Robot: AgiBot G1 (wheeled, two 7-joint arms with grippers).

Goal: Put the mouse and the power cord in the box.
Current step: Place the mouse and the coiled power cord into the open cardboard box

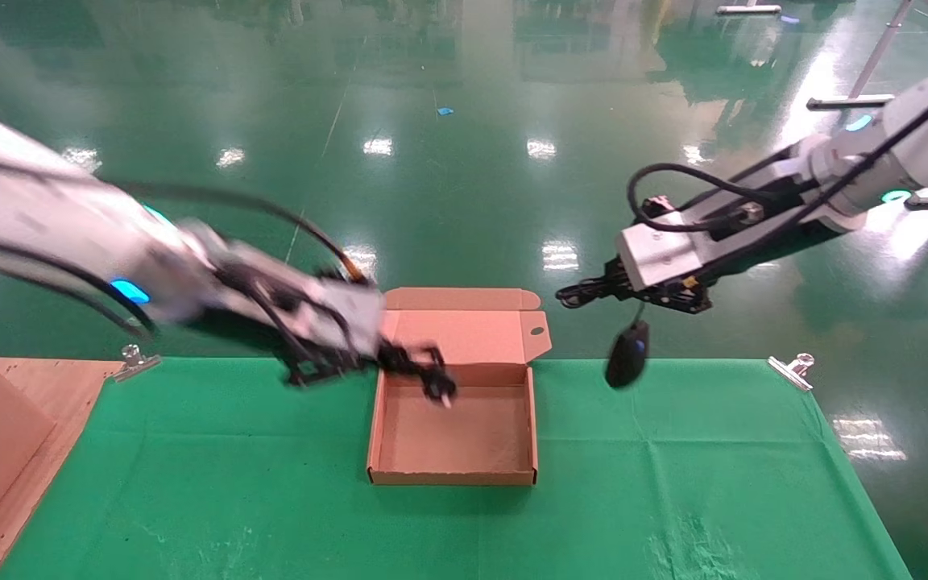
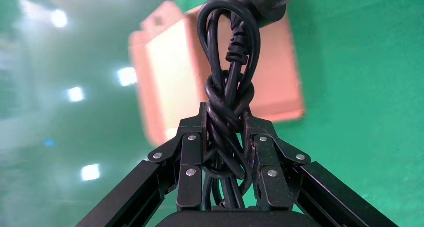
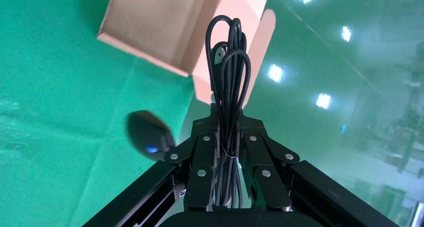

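Clamping the knotted power cord [image 2: 227, 94] over the back left corner of the box [image 1: 373, 451], the left gripper [image 2: 227, 152] risks spilling loops over the wall, while the right gripper [image 3: 229, 157] pinches the mouse [image 1: 627, 354] wire, the body dangling and liable to swing.

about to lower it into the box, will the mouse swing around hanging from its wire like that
Probably: the mouse dangles free below the right gripper, which grips only its bunched thin wire. That wire looks floppy, so the mouse may sway and land off-target.
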